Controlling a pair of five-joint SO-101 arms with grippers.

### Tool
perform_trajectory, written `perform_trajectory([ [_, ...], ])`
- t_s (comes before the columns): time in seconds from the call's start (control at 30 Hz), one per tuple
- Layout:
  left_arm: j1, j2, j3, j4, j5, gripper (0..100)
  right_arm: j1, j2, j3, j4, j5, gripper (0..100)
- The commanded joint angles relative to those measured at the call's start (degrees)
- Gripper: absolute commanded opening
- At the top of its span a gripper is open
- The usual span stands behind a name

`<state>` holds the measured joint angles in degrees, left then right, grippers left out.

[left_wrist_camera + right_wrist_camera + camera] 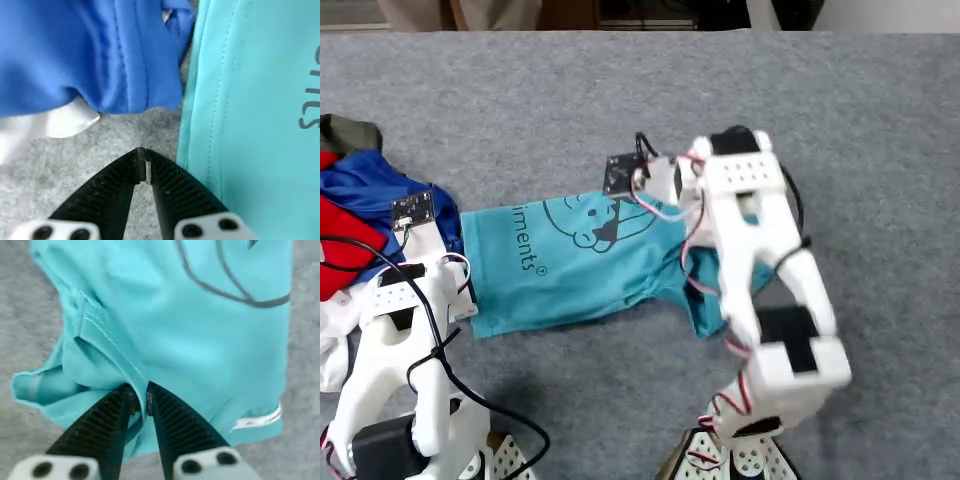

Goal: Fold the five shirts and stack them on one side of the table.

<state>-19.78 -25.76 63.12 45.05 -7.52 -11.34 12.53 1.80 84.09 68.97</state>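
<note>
Teal shirt (570,265) lies spread on the grey table (880,110), print up, between the two grippers. The right gripper (140,399) sits at its crumpled sleeve end. The black fingers are drawn together, and a stitched fold of cloth runs up to the tips, so they appear to pinch the fabric, though the contact itself is hard to make out. From above, the right arm covers that sleeve, while the right wrist view gives its seam and wrinkles.

The left gripper (141,167) is closed tip to tip on nothing, above bare table just beside the teal shirt's hem. A blue shirt (90,55) lies just past its tips, with white cloth (30,130) next to it. The high view adds a red shirt (338,218) and a dark green garment (348,132) in that pile, on the far side of the left gripper from the teal shirt.
</note>
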Motion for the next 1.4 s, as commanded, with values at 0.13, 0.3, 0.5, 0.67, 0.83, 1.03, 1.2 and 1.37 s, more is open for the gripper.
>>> perform_trajectory([
  [0.13,-0.4,0.1,-2.5,-0.8,0.5,2,0.0,17.5,-24.9,7.5,6.0,0.7],
  [0.3,-0.4,0.1,-2.5,-1.0,0.4,2,2.4,22.1,-34.5,10.6,5.8,24.6],
  [0.5,-0.4,0.1,-2.5,-1.0,0.4,2,6.5,22.0,-42.5,18.3,5.8,28.7],
  [0.67,-0.4,0.1,-2.4,-1.0,0.4,2,7.5,13.6,-29.8,18.3,6.1,22.0],
  [0.83,-0.4,0.1,-2.4,-1.0,0.4,2,6.1,-3.6,-3.0,12.7,8.4,22.0],
  [1.03,-0.4,0.1,-2.3,-1.0,0.4,2,6.2,-20.2,25.9,-3.7,8.5,22.1],
  [1.2,-0.4,0.1,-2.3,-0.9,0.4,2,6.2,-21.8,34.3,-9.5,8.5,22.1],
  [1.37,-0.4,0.1,-2.3,-0.9,0.4,2,6.2,-21.8,37.1,-13.5,8.4,22.1],
])
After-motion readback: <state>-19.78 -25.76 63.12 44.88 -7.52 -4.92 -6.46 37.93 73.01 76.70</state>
